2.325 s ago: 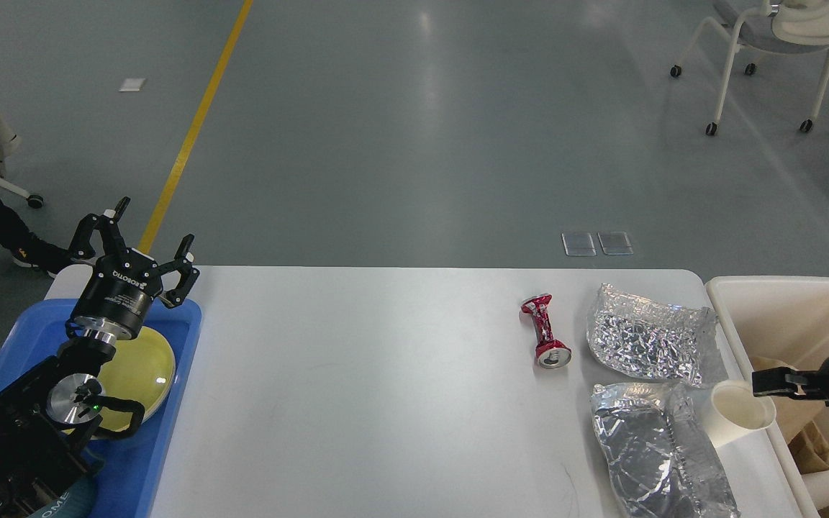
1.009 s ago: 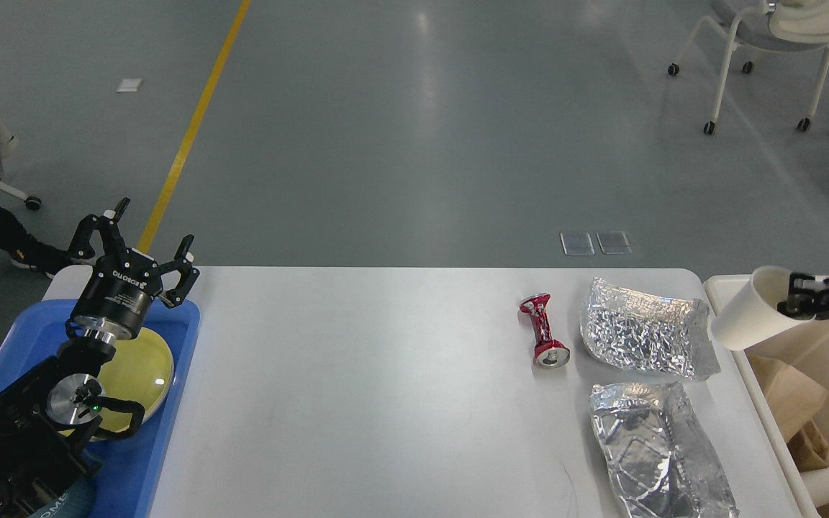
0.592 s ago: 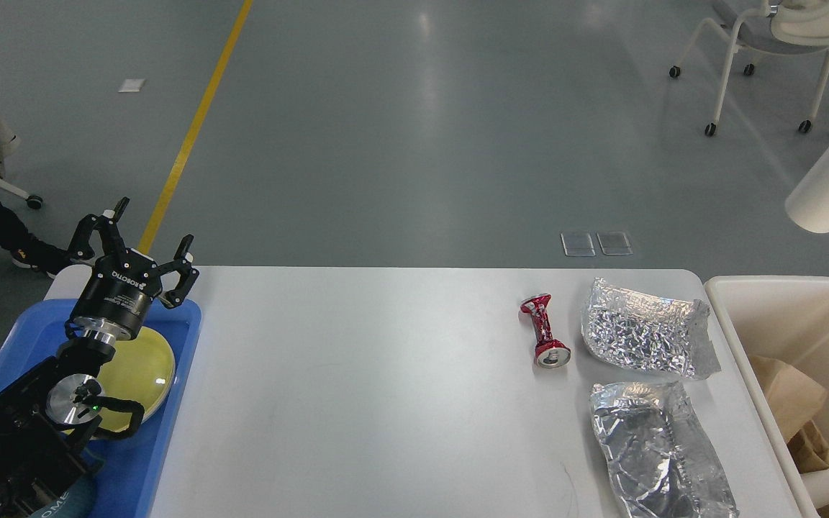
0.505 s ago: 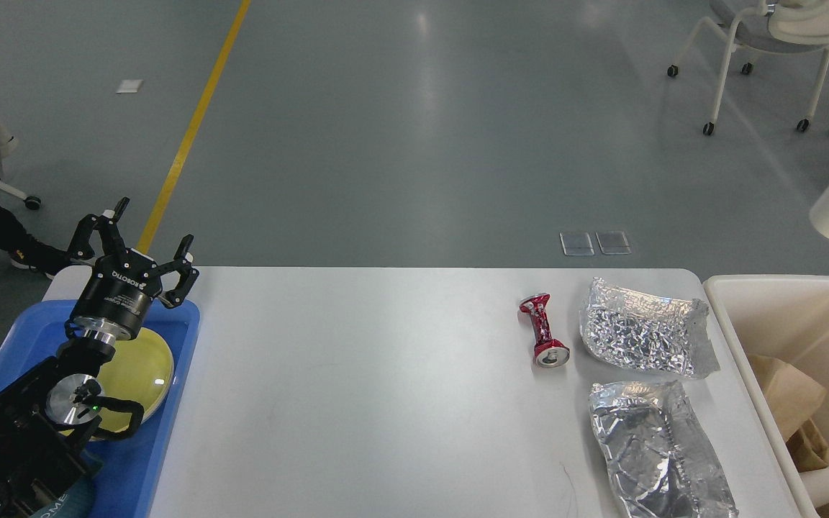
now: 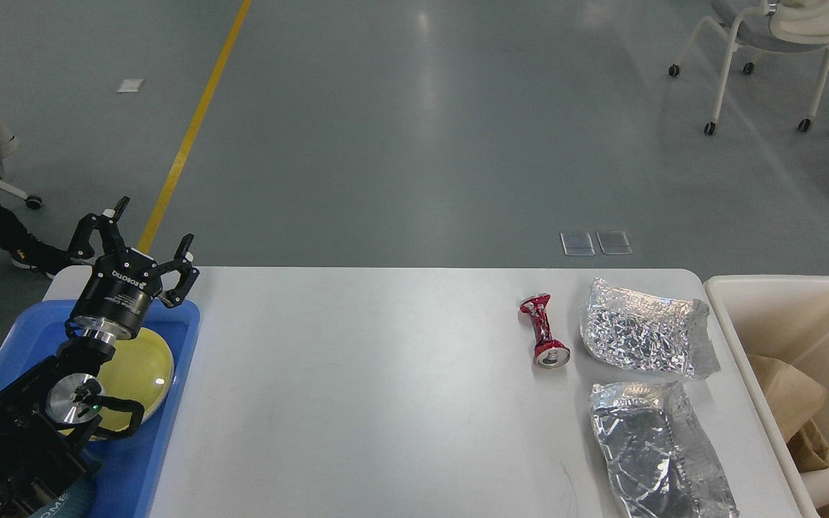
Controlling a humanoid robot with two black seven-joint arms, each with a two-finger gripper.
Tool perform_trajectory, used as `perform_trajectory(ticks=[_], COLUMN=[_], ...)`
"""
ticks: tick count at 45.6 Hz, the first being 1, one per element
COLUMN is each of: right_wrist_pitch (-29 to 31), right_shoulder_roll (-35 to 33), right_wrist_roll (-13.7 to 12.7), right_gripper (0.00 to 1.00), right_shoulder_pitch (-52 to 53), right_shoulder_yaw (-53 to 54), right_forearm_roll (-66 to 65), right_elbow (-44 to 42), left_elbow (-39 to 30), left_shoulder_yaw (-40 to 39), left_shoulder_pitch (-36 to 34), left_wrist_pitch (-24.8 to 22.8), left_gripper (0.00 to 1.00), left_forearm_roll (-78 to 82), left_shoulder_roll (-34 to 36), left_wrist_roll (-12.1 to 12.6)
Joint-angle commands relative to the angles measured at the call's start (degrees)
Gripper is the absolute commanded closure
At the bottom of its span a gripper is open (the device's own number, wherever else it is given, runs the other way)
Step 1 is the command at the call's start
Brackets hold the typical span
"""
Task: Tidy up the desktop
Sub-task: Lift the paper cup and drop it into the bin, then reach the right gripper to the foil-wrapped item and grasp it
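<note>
Desktop (image 5: pixel 386 388): white, smooth, round-cornered. Bearing one crushed red can (image 5: pixel 545 332), two foil wrappers (image 5: pixel 643 337), seemingly empty. Left gripper (image 5: pixel 142 242) splayed wide, grasping nothing; right gripper unseen.

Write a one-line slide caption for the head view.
Left gripper open above the blue tray; crushed red can and two foil bags on the desktop beside the cream bin.

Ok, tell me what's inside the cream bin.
The cream bin holds crumpled brown paper and a white roll. Anything beneath them, and the bin's right part, is out of sight.
</note>
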Motion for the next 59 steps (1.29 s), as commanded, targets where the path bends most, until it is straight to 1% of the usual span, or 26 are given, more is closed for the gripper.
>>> perform_trajectory(ticks=[1,7,8,9,10,11,12,13,22,27,30,33,35,37,40,44,47,50,52,54,56,59], right_wrist_pitch=[-2.71,-3.42,-3.59,-3.77,-3.94,-3.95,-3.95,-4.12,-3.86,-3.59,-3.07,-2.8,-2.02,-0.53,3.77,12.73,21.6,32.84,39.35,43.5,45.09,45.17], right_shoulder_roll=[3.73,4.61,4.7,4.79,4.79,4.79,4.79,4.88,5.58,4.79,3.48,0.49,-1.53,-3.46,-5.93,-6.73,-6.03,-4.44,-3.83,-3.74,-3.65,-2.86], right_wrist_roll=[-0.1,-0.1,-0.1,-0.1,-0.1,-0.1,-0.1,-0.19,0.07,0.07,0.16,0.16,0.16,0.07,-0.02,-0.19,-0.19,-0.1,-0.1,-0.1,-0.19,-0.46], right_gripper=[1.0,1.0,0.97,0.89,0.78,0.54,0.12,0.0,0.0,0.0,0.0,0.0,0.0,0.0,0.0,0.0,0.0,0.0,0.0,0.0,0.0,0.0], right_shoulder_pitch=[-12.14,-13.12,-13.2,-13.29,-13.38,-13.38,-13.38,-13.38,-12.77,-10.84,-5.84,1.44,9.08,19.17,36.13,60.47,76.74,90.38,96.98,100.86,101.49,101.23], right_shoulder_yaw=[2.34,3.57,4.09,4.53,4.97,5.32,5.76,6.29,9.81,9.46,9.02,7.53,5.52,2.53,-3.61,-11.79,-15.76,-15.77,-14.63,-12.7,-10.5,-9.52], right_forearm_roll=[7.2,7.73,7.73,7.73,7.73,7.73,7.73,7.82,7.82,7.82,7.03,5.45,2.65,-1.48,-7.63,-11.69,-11.78,-11.78,-11.69,-11.69,-11.69,-11.78], right_elbow=[-8.55,-9.0,-9.0,-9.0,-8.91,-8.91,-8.91,-8.82,-8.29,-5.4,-2.24,3.9,9.61,16.54,29.54,46.86,57.15,63.85,66.05,67.2,67.91,67.65], left_elbow=[0.0,0.0,0.0,0.0,0.0,0.0,0.0,0.0,0.0,0.0,0.0,0.0,0.0,0.0,0.0,0.0,0.0,0.0,0.0,0.0,0.0,0.0], left_shoulder_yaw=[0.06,0.06,0.06,0.06,0.06,0.06,0.06,0.06,0.06,0.06,0.06,0.06,0.06,0.06,0.06,0.06,0.06,0.06,0.06,0.06,0.06,0.06], left_shoulder_pitch=[0.01,0.01,0.01,0.01,0.01,0.01,0.01,0.01,0.01,0.01,0.01,0.01,0.01,0.01,0.01,0.01,0.01,0.01,0.01,0.01,0.01,0.01], left_wrist_pitch=[0.0,0.0,0.0,0.0,0.0,0.0,0.0,0.0,0.0,0.0,0.0,0.0,0.0,0.0,0.0,0.0,0.0,0.0,0.0,0.0,0.09,0.0], left_gripper=[0.0,0.0,0.0,0.0,0.0,0.0,0.0,0.0,0.0,0.0,0.0,0.0,0.0,0.0,0.0,0.0,0.0,0.0,0.0,0.0,0.0,0.0], left_forearm_roll=[0.0,0.0,0.0,0.0,0.0,0.0,0.0,0.0,0.0,0.0,0.0,0.0,0.0,0.0,0.0,0.0,0.0,0.0,0.0,0.0,0.0,0.0], left_shoulder_roll=[-0.01,-0.01,-0.01,-0.01,-0.01,-0.01,-0.01,-0.01,-0.01,-0.18,-0.18,-0.18,-0.01,-0.01,-0.01,-0.01,-0.01,-0.01,-0.18,-0.18,-0.01,-0.01], left_wrist_roll=[-0.01,-0.09,-0.09,-0.01,-0.01,-0.09,-0.01,-0.01,-0.09,-0.01,-0.01,-0.01,-0.01,-0.01,-0.01,-0.01,-0.01,-0.01,-0.01,-0.01,-0.01,-0.01])
